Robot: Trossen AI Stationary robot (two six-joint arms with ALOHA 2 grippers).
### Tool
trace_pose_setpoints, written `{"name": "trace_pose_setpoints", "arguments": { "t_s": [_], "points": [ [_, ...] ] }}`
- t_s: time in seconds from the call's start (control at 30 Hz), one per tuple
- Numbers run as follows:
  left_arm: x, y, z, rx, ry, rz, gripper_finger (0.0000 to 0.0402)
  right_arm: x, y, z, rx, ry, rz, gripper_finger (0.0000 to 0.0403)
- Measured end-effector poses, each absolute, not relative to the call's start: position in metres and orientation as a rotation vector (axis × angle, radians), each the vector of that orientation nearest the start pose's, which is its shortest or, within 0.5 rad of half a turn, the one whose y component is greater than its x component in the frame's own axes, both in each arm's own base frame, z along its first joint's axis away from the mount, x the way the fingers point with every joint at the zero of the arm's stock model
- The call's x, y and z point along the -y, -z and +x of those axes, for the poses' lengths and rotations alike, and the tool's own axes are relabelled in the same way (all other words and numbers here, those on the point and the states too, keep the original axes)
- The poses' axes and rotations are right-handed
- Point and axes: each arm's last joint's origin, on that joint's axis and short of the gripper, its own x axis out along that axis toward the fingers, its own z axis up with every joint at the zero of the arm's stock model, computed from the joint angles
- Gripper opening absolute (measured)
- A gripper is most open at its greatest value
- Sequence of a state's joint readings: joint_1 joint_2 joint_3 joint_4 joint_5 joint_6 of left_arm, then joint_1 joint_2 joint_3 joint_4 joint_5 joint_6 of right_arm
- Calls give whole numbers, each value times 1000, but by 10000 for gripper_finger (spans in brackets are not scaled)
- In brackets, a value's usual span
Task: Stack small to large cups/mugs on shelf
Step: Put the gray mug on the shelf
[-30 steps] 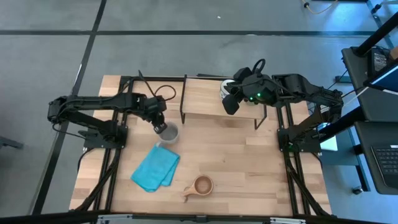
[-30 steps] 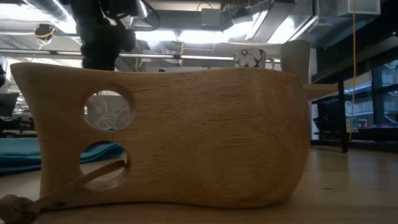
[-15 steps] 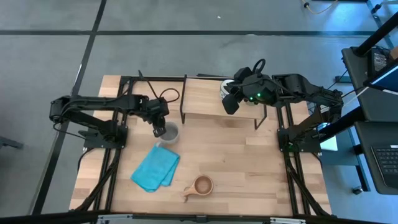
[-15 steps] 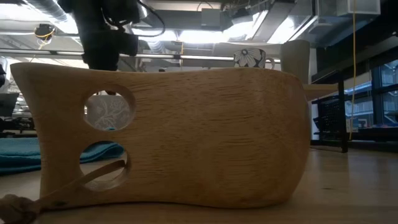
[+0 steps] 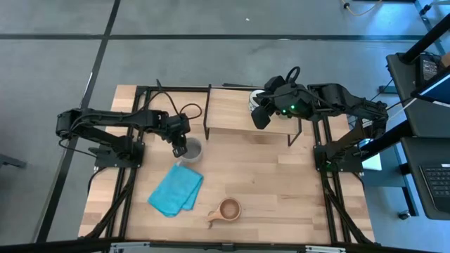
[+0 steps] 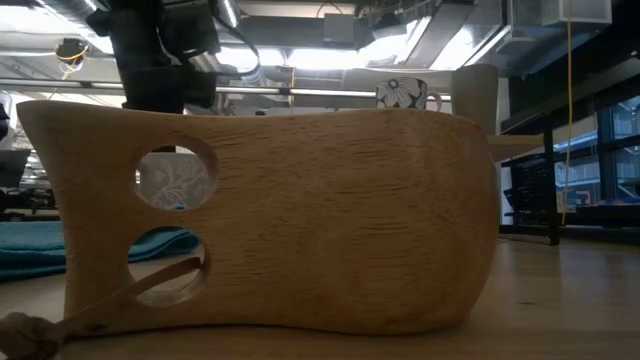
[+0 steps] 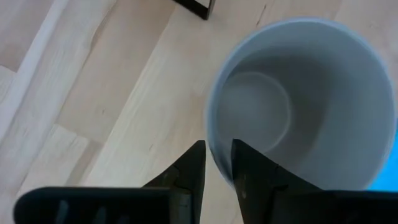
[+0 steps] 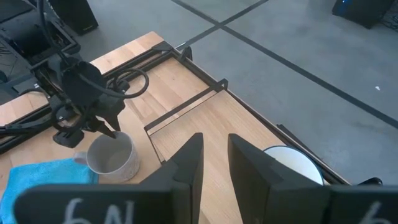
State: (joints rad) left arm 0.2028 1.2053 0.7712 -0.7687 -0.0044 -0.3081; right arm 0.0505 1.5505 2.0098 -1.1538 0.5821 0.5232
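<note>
The grey mug (image 5: 192, 150) stands upright on the table in front of the shelf's left end. My left gripper (image 5: 180, 147) reaches down onto its left rim and is narrowly open around it. The white mug (image 5: 253, 105) stands on the shelf (image 5: 228, 112), a light board on black legs. My right gripper (image 5: 260, 117) hovers beside the white mug, narrowly open and empty. The brown wooden cup (image 5: 228, 209) rests on its base near the near edge and fills the low view (image 6: 300, 220). The olive tumbler (image 6: 474, 88) shows beside the flowered white mug (image 6: 402, 93); from above the right arm hides it. My left gripper (image 7: 217, 144) has the grey mug's rim (image 7: 210, 124) between its fingers on the mug's left side. One finger (image 7: 249, 171) is inside the cup and one finger (image 7: 191, 171) is outside. It comes from above, pointing down. The mug stands upright on the table.
A folded blue cloth (image 5: 176, 190) lies just near of the grey mug. The shelf's black leg frame (image 5: 207, 126) stands close to the mug's far right. Bare tabletop (image 5: 281, 183) stretches right of the cloth and around the wooden cup.
My left arm's wrist has come down a little above the grey mug, with its fingers staying at the rim. The mug has kept its place.
</note>
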Motion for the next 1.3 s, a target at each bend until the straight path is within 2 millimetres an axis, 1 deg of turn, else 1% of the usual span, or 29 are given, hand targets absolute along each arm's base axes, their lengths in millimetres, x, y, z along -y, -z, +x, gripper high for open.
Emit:
{"name": "trace_pose_setpoints", "arguments": {
  "t_s": [0.1,0.17,0.37,0.67,0.8,1.07,1.2,1.3],
  "points": [
    [-42,-211,204,-1160,-384,-430,68,2,-471,279,-513,666,273,76],
    [-42,-211,203,-1159,-400,-461,59,2,-471,279,-514,666,274,76],
    [-41,-211,203,-1150,-428,-531,9,2,-471,279,-515,665,269,76],
    [-41,-211,202,-1145,-488,-580,5,2,-471,279,-516,665,265,76],
    [-41,-211,200,-1151,-549,-620,4,2,-471,279,-517,665,265,76],
    [-38,-210,195,-1154,-692,-796,3,2,-471,279,-519,664,261,76],
    [-32,-210,189,-1182,-769,-829,4,2,-471,279,-522,662,253,76],
    [-30,-213,183,-1170,-833,-859,3,2,-471,279,-526,659,243,76]
  ]
}}
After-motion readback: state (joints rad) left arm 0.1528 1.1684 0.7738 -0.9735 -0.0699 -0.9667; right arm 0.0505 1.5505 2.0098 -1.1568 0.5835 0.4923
